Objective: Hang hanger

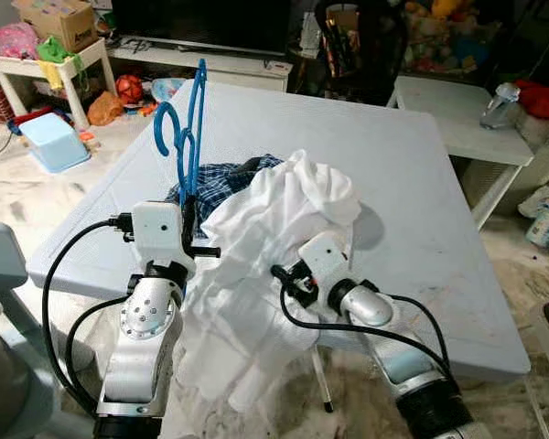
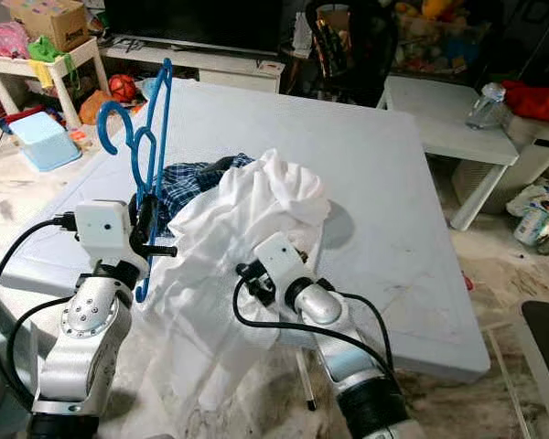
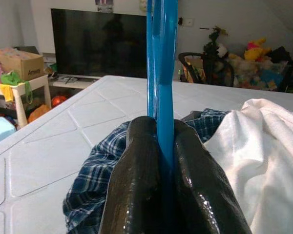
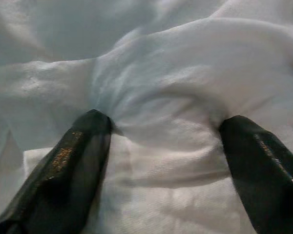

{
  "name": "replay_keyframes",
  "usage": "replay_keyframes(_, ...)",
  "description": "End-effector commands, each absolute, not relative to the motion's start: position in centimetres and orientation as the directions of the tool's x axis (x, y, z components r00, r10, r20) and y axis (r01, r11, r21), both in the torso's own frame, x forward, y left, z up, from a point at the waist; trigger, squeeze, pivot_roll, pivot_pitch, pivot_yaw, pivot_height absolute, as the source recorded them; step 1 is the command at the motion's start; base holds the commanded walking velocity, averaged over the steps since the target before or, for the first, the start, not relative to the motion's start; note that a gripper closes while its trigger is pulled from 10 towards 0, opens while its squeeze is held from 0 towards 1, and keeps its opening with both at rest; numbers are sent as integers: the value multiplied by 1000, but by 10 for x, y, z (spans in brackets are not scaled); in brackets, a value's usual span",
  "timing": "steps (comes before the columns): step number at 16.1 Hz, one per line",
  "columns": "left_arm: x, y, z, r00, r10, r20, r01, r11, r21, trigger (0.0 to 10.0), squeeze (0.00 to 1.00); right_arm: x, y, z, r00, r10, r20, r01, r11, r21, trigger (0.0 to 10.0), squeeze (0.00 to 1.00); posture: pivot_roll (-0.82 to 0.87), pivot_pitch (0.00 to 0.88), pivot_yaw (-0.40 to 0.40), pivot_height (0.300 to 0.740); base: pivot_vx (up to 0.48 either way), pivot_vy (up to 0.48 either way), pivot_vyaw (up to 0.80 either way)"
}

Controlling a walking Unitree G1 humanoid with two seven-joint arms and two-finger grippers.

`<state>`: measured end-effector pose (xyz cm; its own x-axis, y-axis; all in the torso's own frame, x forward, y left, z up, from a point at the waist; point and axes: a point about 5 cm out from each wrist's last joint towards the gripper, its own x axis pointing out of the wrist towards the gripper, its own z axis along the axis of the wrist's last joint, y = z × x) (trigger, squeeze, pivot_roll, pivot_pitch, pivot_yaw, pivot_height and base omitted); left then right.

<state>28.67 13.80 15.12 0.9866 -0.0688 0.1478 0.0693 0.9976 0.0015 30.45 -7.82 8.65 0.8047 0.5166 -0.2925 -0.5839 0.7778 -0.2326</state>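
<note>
Left of centre in the head views, the blue hanger (image 1: pixel 190 128) stands upright, hook end up, with its lower part pinched in the left gripper (image 3: pixel 161 161). In the left wrist view you can see both black fingers (image 3: pixel 136 185) squeezed flat against the blue plastic, so it's clamped tight on it. The hanger rises over the near left part of the pale table (image 1: pixel 421 183).

Just right of it, mid-frame, there's a heap of clothes: a crumpled white shirt (image 1: pixel 274 238) on top that spills off the table's front edge and hangs down, and a blue plaid shirt (image 1: pixel 215 183) peeking out from under it on the far left side of the pile.

The right gripper (image 4: pixel 168 141) is pushed into the white shirt low in the middle of the frame. Its fingers (image 4: pixel 73 161) are spread wide with a ridge of white cloth bunched between them, tips pressing into the fabric, not closed on it.

Further out: a dark TV (image 1: pixel 201 23) on a low white stand along the top edge, a cardboard box (image 1: pixel 59 18) on a little white side table upper left, a light blue tub (image 1: pixel 53 142) on the floor below that, and a pile of plush toys (image 1: pixel 439 37) upper right.
</note>
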Motion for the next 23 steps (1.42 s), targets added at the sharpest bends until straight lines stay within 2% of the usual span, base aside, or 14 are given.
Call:
replay_keyframes(1,286,134,151,985,-87,152,88,996,4,10000,0,303,-82,73,800,483,-355,-575,787,-224,0,0,-32,0,-59,740,0,0,0)
replay_keyframes(5,287,134,152,985,-83,154,83,997,3,10000,0,309,-84,68,822,440,-362,-518,842,-152,0,0,-23,0,-66,740,0,0,0)
replay_keyframes(7,287,133,152,985,-81,153,82,997,1,10000,0,323,-89,73,856,375,-356,-404,915,-7,0,0,-20,0,-71,740,0,0,0)
replay_keyframes(8,287,133,151,985,-80,153,81,997,1,10000,0,327,-90,76,861,366,-352,-387,922,10,0,0,-21,0,-71,740,0,0,0)
replay_keyframes(14,288,132,151,985,-76,155,77,997,-3,10000,0,376,-94,127,925,298,-236,-289,955,73,0,0,-22,0,-81,740,0,0,0)
replay_keyframes(16,288,132,150,985,-73,155,75,997,-7,10000,0,396,-91,167,946,291,-141,-277,955,108,0,0,-22,0,-83,740,0,0,0)
replay_keyframes(17,288,132,150,985,-70,155,72,997,-8,10000,0,410,-95,202,964,262,-48,-255,959,125,0,0,-21,0,-88,740,0,0,0)
replay_keyframes(19,288,132,150,985,-67,156,70,998,-9,10000,0,420,-101,243,973,220,65,-227,964,138,0,0,-21,0,-88,740,0,0,0)
replay_keyframes(20,288,132,150,985,-66,157,68,998,-10,10000,0,426,-110,281,972,171,162,-198,966,169,0,0,-21,0,-93,740,0,0,0)
replay_keyframes(21,289,131,150,985,-65,158,67,998,-10,10000,0,427,-114,296,968,151,199,-189,964,189,0,0,-21,0,-94,740,0,0,0)
replay_keyframes(23,288,132,149,986,-51,159,54,998,-13,10000,0,423,-129,364,919,79,386,-172,962,211,0,0,-14,0,-111,740,0,0,0)
